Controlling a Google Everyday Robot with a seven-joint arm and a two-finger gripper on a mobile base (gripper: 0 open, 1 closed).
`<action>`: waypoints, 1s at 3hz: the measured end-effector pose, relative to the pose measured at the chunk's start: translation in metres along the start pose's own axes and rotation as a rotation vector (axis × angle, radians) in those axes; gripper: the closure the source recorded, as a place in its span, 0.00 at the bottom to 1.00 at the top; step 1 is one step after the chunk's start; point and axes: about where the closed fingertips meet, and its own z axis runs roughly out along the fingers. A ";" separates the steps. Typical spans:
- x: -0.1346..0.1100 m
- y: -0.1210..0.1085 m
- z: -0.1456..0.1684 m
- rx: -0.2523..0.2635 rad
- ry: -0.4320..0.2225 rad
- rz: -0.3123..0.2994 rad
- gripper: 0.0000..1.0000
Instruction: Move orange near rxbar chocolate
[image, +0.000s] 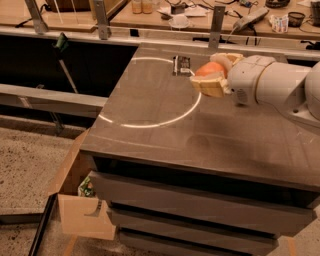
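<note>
One white arm (280, 82) reached in across the right edge of the tabletop (165, 130). Its thick forearm lay nearly level and pointed toward the far left corner. At its end the hand (206, 73) was clamped on the orange (212, 69). Of its tan fingers (210, 88), one pressed the fruit's near side and the other its far side. Whether the orange touched the surface could not be told. It was near the far edge, about midway along it. The rxbar chocolate (182, 65) lay flat close to that same far edge, just beside the orange on the side toward the left edge, with a small gap between them. A pale ring (145, 124) curved across the tabletop, and the hand hung over its right arc. A cardboard box (75, 200) stood on the floor below the near left corner.
</note>
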 end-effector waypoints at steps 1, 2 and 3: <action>-0.001 0.001 0.024 -0.020 -0.045 0.068 1.00; 0.005 -0.018 0.066 -0.001 -0.082 0.136 1.00; 0.009 -0.028 0.088 0.010 -0.094 0.152 1.00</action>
